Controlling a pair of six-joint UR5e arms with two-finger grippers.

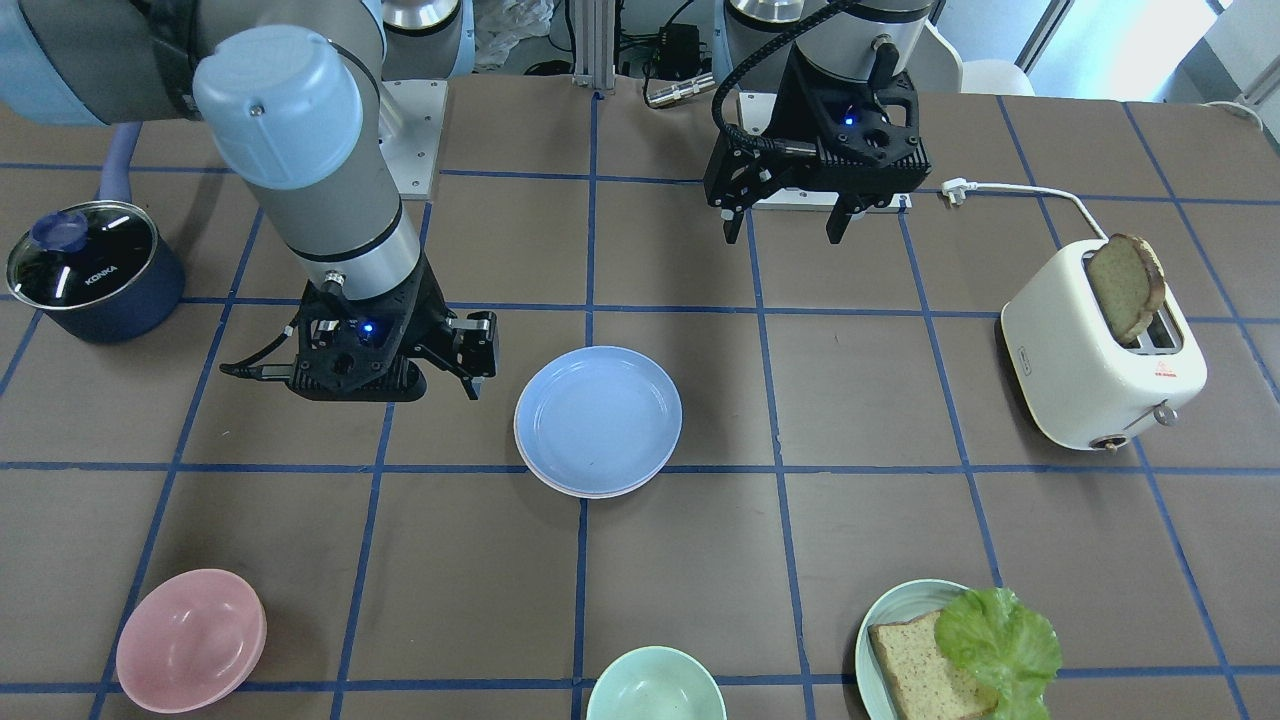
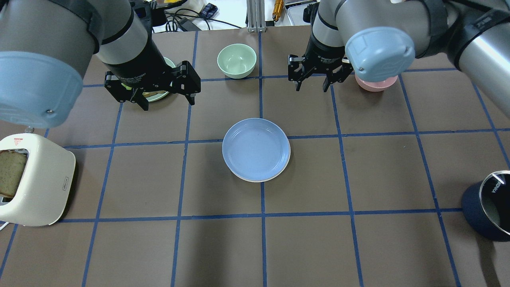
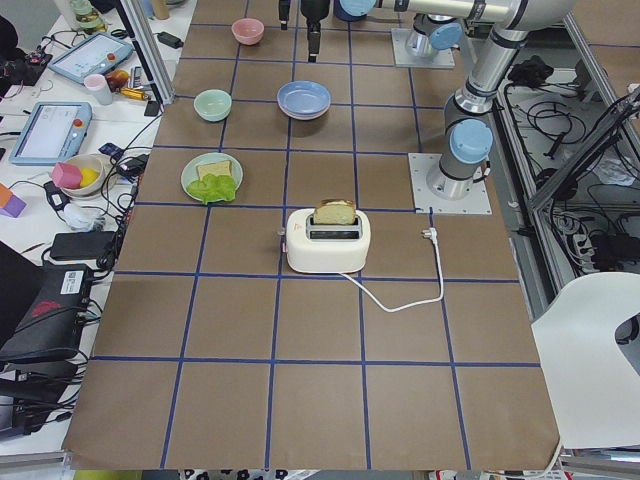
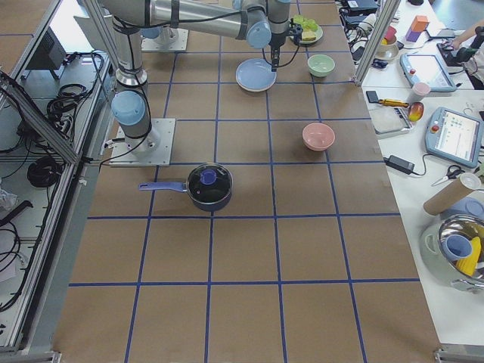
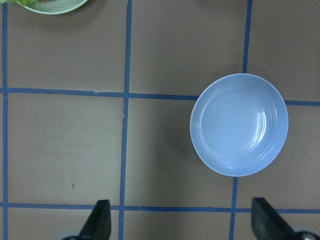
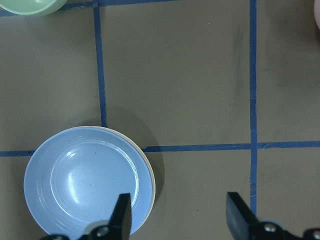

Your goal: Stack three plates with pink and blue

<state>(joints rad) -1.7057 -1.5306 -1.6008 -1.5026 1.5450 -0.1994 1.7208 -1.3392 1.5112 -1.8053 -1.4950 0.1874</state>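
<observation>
One stack [image 1: 598,418] sits at the middle of the table [image 2: 358,179], and the blue plate [image 2: 256,148] lies level as its top layer. Beneath it you get only a thin pale rim [image 6: 152,181], cream-white in the right wrist view and faintly pinkish from the front camera. You cannot tell from these views how many plates lie under the blue one or whether the pink one is among them. No other shallow pink or cream plate shows in any view, so the stacking looks finished. The left gripper [image 2: 167,103] hangs off to one side of the stack with its jaws spread and nothing between them. The right gripper [image 2: 312,87] hangs on the other side, its jaws likewise wide and empty. Your next move is probably just a clean retreat, keeping both arms clear of the rim. In the overhead view the right arm's elbow hides much of the pink bowl [image 2: 376,83].
</observation>
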